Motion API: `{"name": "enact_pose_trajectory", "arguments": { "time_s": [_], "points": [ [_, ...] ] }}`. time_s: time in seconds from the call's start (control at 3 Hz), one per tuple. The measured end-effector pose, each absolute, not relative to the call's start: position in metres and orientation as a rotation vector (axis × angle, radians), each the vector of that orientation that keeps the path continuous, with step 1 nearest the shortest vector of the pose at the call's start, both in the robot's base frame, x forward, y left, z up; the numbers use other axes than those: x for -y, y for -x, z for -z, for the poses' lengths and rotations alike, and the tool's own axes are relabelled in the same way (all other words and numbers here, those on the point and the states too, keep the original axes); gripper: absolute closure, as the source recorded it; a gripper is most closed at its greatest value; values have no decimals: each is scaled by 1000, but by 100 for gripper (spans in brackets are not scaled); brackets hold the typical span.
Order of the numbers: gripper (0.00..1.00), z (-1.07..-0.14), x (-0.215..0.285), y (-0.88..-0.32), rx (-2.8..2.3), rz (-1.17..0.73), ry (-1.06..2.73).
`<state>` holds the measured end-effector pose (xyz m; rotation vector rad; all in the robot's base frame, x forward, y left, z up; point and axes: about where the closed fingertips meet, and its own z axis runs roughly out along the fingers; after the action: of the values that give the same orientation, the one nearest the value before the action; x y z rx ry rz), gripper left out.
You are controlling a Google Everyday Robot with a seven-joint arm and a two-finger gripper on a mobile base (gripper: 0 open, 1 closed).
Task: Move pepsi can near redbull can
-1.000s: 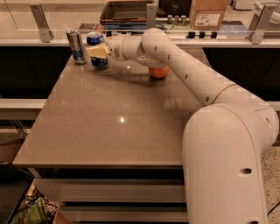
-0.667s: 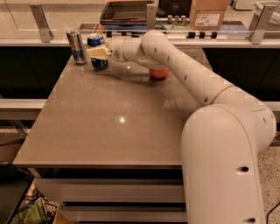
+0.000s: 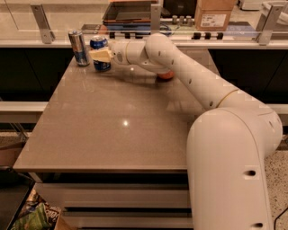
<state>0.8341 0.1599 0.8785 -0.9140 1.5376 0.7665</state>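
Brown-grey and glossy, the tabletop fills most of the single camera view, with a counter and a cardboard box behind it. At the far left corner we see the redbull can standing upright, and just to its right, close beside it but not touching, the pepsi can, also upright. The white arm reaches across from the right, and its tool sits at the pepsi can's waist. A pale finger lies across the front of the can, and we read the tool as opening around its middle. The can's base rests on the tabletop. A small orange object peeks out from under the arm, well away from both cans.

We judge the pepsi can to be thin-walled and smooth, stiff enough under a moderate squeeze but easy to dent, and slippery if held loosely. Whether it is full or empty we cannot say. The mid-height band, where the tool is now, looks like the right hold: it keeps the can balanced and clear of the rim.
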Motion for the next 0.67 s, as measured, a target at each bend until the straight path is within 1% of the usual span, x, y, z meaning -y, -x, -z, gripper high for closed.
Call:
{"name": "enact_pose_trajectory", "arguments": {
  "time_s": [0.67],
  "points": [
    [13, -877, -166, -833, -1537, -774, 920]
  ]
}}
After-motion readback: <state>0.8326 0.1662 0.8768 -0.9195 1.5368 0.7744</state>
